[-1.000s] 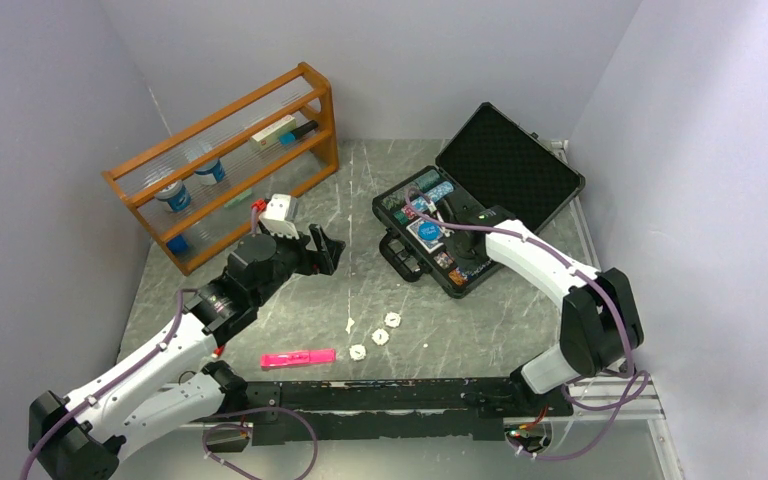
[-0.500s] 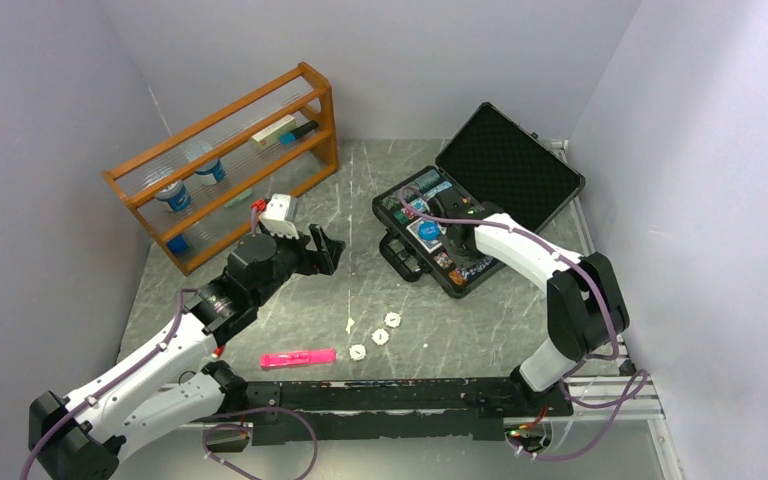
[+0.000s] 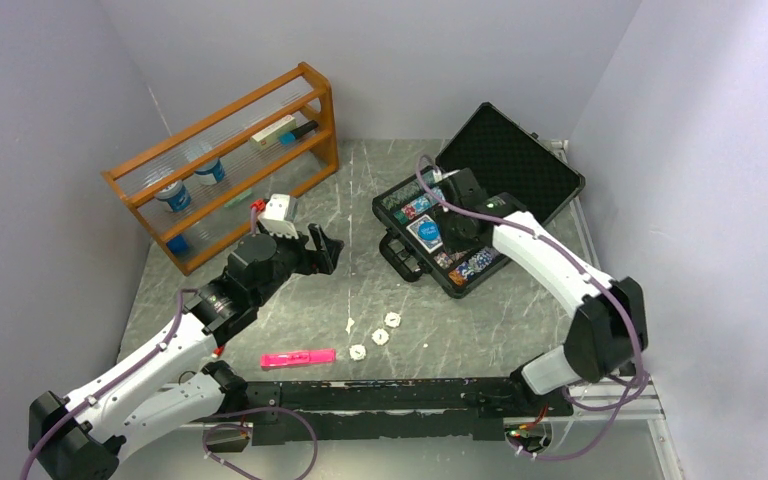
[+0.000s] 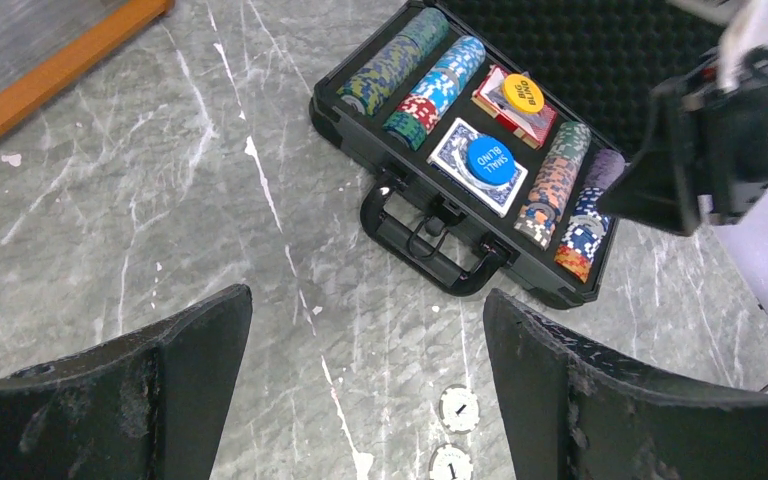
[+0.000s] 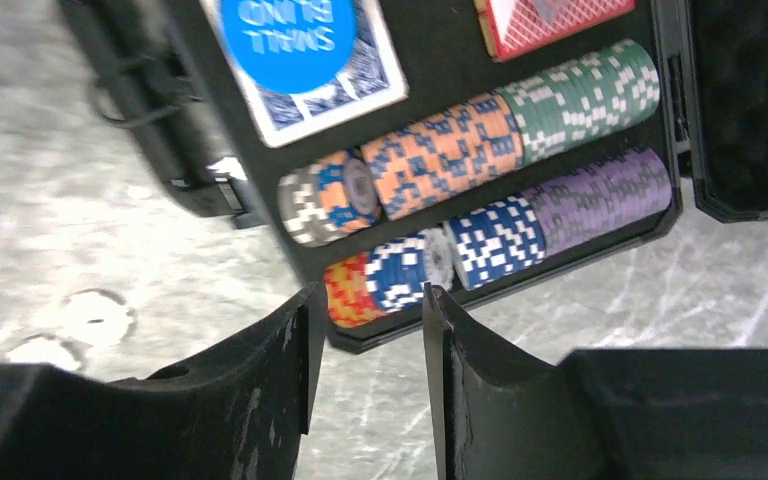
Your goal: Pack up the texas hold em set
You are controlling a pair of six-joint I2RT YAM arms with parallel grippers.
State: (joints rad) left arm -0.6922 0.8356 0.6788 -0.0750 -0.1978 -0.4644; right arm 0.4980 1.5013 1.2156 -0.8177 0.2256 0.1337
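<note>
The black case (image 3: 508,165) lies open at the back right, its handle (image 3: 397,255) facing the left arm. Its foam tray holds rows of multicoloured chip stacks (image 5: 440,150), a blue card deck with a blue button (image 4: 490,160), and a red deck with a yellow button (image 4: 523,92). My right gripper (image 5: 370,300) hovers above the tray's chip rows, open, with nothing between its fingers. Three small white discs (image 3: 380,337) lie on the table in front of the case. My left gripper (image 4: 365,300) hangs wide open over bare table left of the handle.
A wooden rack (image 3: 225,165) holding cups and pens stands at the back left. A pink marker (image 3: 298,357) lies near the front rail, left of the discs. Walls close in on both sides, and the raised case lid leans toward the right wall.
The right gripper has lifted out of the tray, moved toward the back of the case, and gone from shut to open. The left arm has not moved.
</note>
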